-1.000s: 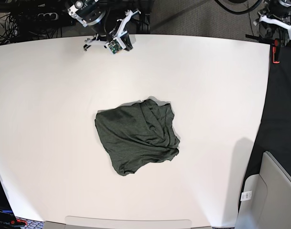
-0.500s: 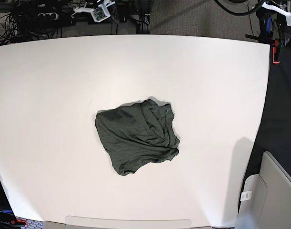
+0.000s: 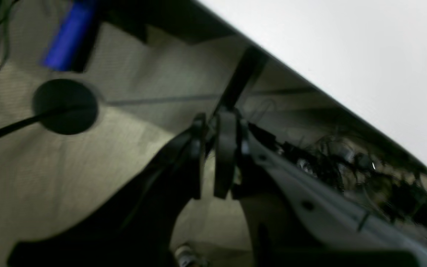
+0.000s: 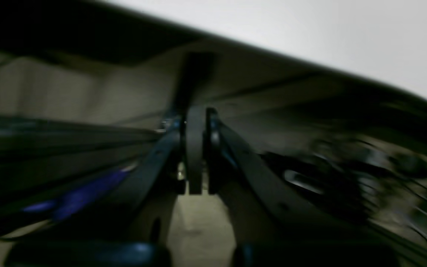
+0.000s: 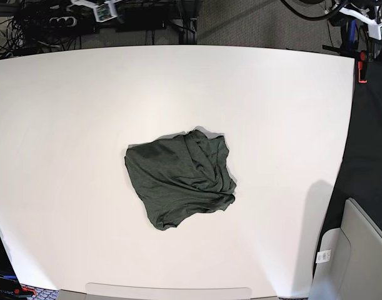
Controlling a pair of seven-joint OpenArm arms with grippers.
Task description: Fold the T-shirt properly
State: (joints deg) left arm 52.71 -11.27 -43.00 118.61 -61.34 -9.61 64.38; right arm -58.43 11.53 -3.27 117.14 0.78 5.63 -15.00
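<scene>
Black gripper fingers (image 3: 221, 155) on the left arm, flat and paddle-shaped, rounded at the tips. Pale grey bracket running toward four o'clock from their base, dotted with dark screw holes. Same black paddle fingers (image 4: 195, 148) on the right arm, carried on black angled linkages; blurred blue glint at eight o'clock. From the base view, only white housing pieces visible: one (image 5: 100, 9) at eleven o'clock, another (image 5: 359, 15) at one o'clock, black cables looping close by.
</scene>
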